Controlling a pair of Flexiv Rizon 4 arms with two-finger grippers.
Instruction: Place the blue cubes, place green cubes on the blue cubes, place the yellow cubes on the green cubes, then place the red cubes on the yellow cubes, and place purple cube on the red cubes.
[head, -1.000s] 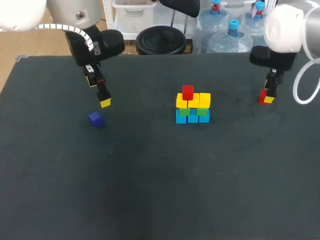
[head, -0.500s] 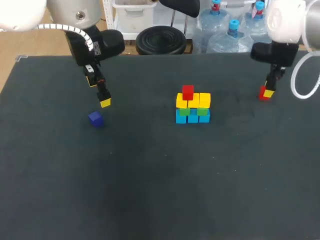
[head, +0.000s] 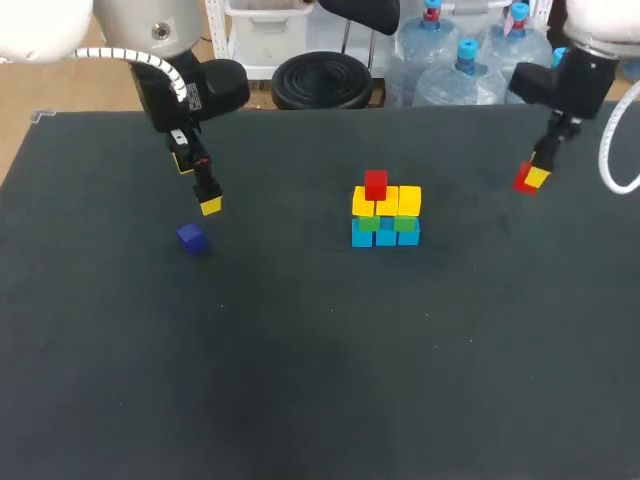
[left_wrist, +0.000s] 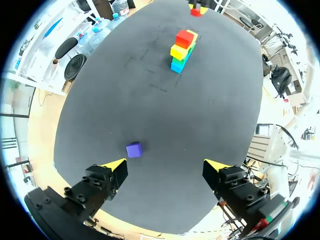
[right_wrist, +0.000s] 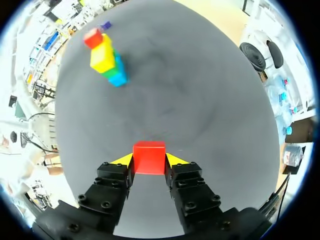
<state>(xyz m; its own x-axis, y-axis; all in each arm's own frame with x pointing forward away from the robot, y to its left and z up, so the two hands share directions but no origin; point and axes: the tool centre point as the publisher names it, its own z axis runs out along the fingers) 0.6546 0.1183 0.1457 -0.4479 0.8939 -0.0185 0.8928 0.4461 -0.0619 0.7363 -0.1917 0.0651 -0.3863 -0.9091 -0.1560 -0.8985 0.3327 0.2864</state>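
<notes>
The right gripper (head: 535, 178) is clamped on a red cube (right_wrist: 149, 157), well to the right of the stack (head: 386, 212) at the middle of the dark surface (head: 320, 350). The stack has blue cubes (head: 386, 236) at the base, then green, then yellow, and one red cube (head: 376, 184) on top. The left gripper (left_wrist: 166, 169) hangs with its fingers spread apart, near the purple cube (left_wrist: 134, 149) lying alone on the surface.

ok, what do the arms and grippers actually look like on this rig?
Both arms have white rounded links and black wrist housings. The left arm carries a white spiral-wrapped cable and a small white label. The right arm has a white cable loop. The left gripper and right gripper each have two black bolted finger blocks with yellow tips.
</notes>
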